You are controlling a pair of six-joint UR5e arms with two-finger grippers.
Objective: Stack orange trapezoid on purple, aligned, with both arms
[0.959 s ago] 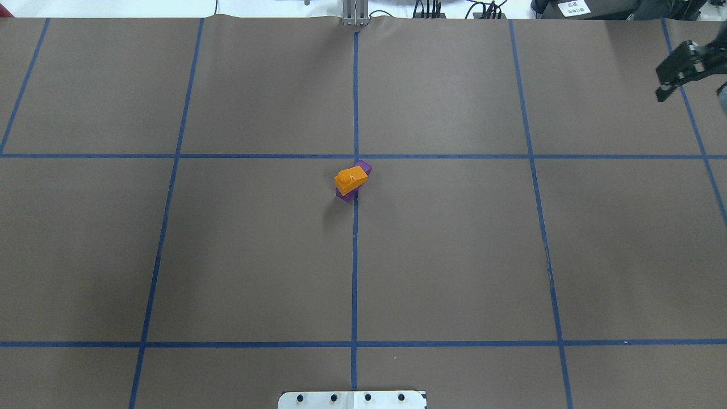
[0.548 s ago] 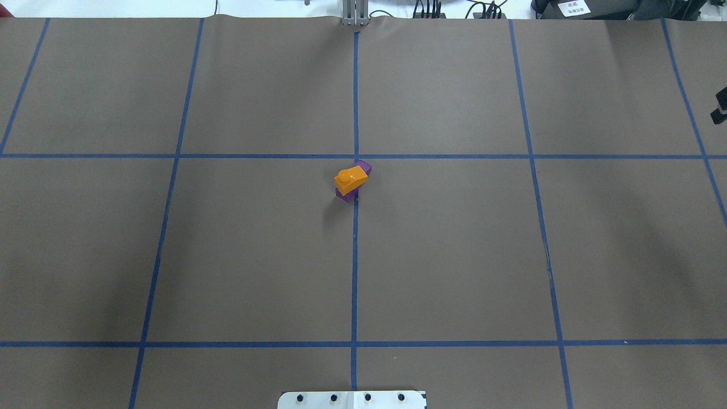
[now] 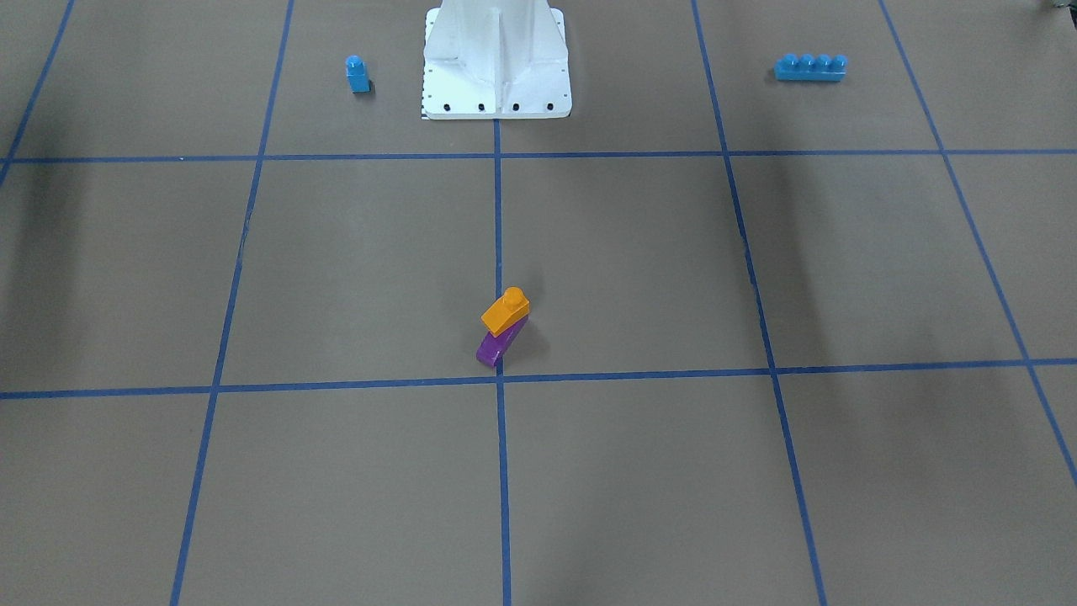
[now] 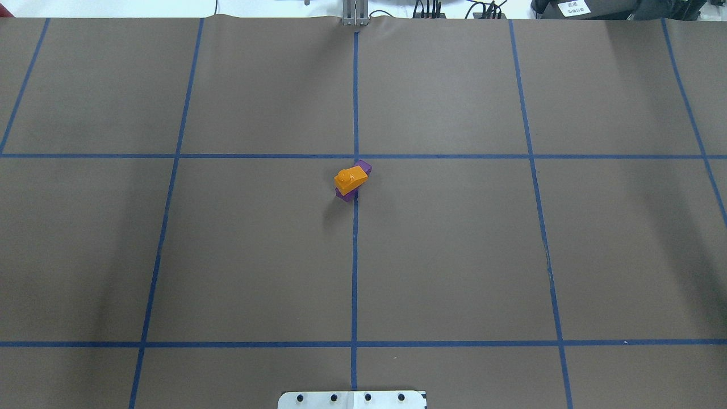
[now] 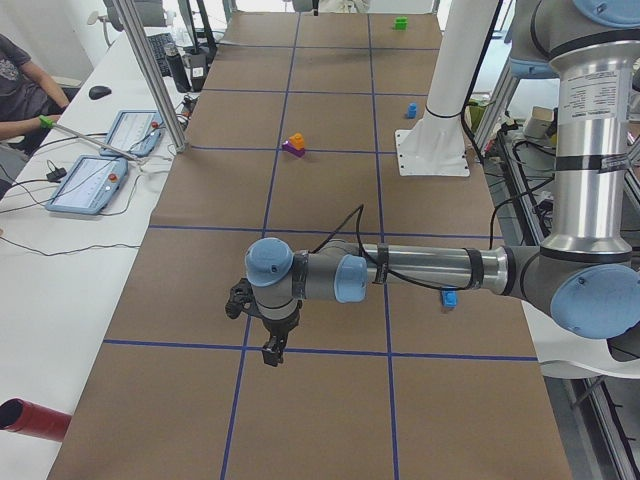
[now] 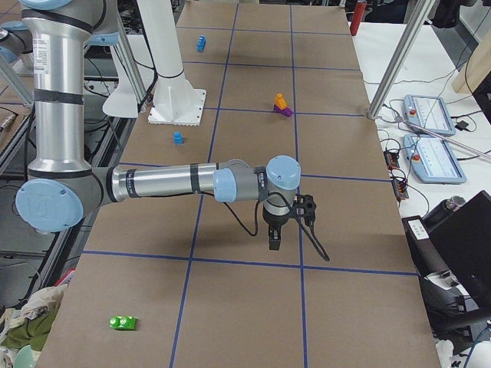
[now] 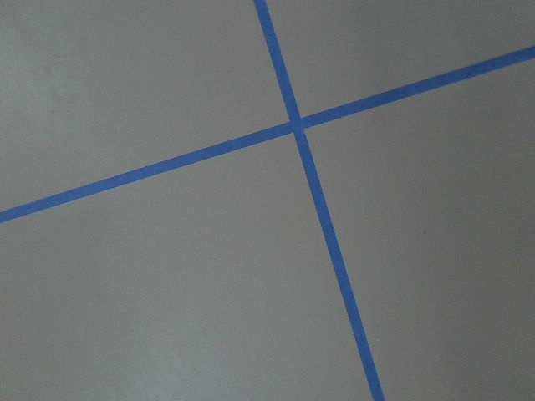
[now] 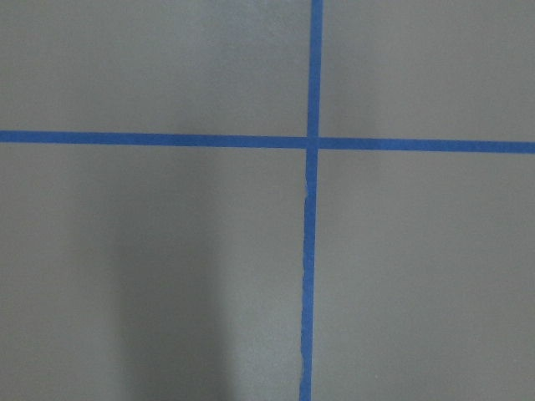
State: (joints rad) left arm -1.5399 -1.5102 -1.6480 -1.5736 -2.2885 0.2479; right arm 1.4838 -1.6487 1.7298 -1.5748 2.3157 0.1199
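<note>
A: Where do we find the orange point(image 4: 350, 179)?

B: We see it on top of the purple point(image 4: 364, 167), near the middle of the worktop point(image 4: 454, 255), with the purple lying over the centre tape line point(image 4: 354, 272). The orange sits turned across the purple, whose ends stick out from under it, so we would not call them aligned.

A: And the grippers?

B: Both are well apart from the stack. We see the left gripper point(image 5: 272, 350) only from the side, pointing down over the worktop's left end. The right gripper point(image 6: 274, 244) hangs likewise over the right end. We cannot tell whether either pair of jaws is released or clenched.

A: What do our wrist cameras give us?

B: Only tape crossings on the brown worktop.

A: Anything else on it?

B: A small blue block point(image 3: 358, 74) and a long blue brick point(image 3: 809, 67) flank the white base point(image 3: 496, 59) at the robot's edge. A green block point(image 6: 123, 323) lies near the right end's corner on the robot's side.
</note>
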